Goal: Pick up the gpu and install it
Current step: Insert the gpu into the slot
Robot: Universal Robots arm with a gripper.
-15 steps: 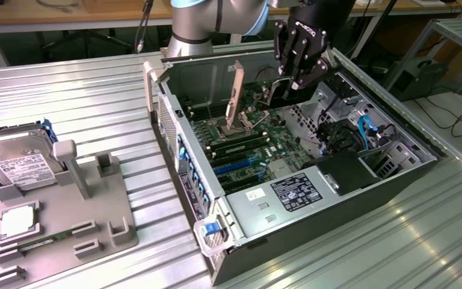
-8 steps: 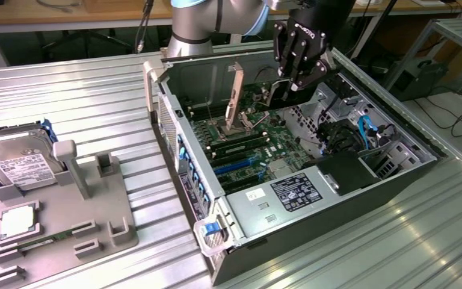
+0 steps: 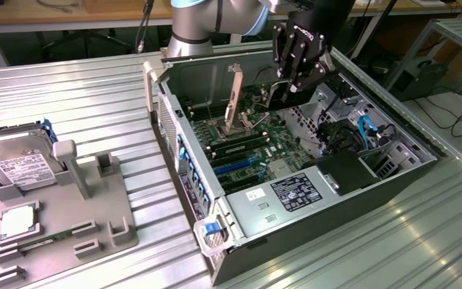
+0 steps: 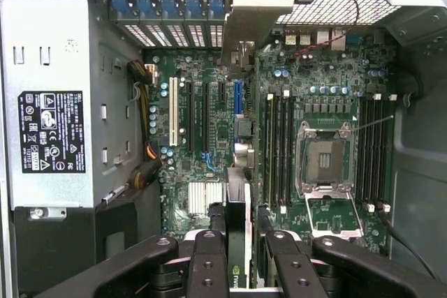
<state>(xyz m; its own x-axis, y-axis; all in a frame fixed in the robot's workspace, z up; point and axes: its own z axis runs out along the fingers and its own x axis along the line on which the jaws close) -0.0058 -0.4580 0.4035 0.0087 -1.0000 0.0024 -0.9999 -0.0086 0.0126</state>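
The gripper (image 4: 237,252) is closed on the gpu (image 4: 237,172), holding it edge-down above the motherboard (image 4: 209,137) inside the case (image 3: 327,241). Pickup is done; seating in the slot remains.

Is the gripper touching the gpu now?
Touching. In the wrist view the gripper fingers press both sides of the gpu, held on edge over the motherboard.

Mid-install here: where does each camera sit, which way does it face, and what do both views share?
Exterior view: off the arm, above and beside the open computer case; shows the arm, gripper and gpu held upright over the motherboard.
Wrist view: on the wrist, facing down into the case; gripper fingers clamp the gpu.
Shared: gpu, motherboard, power supply label.
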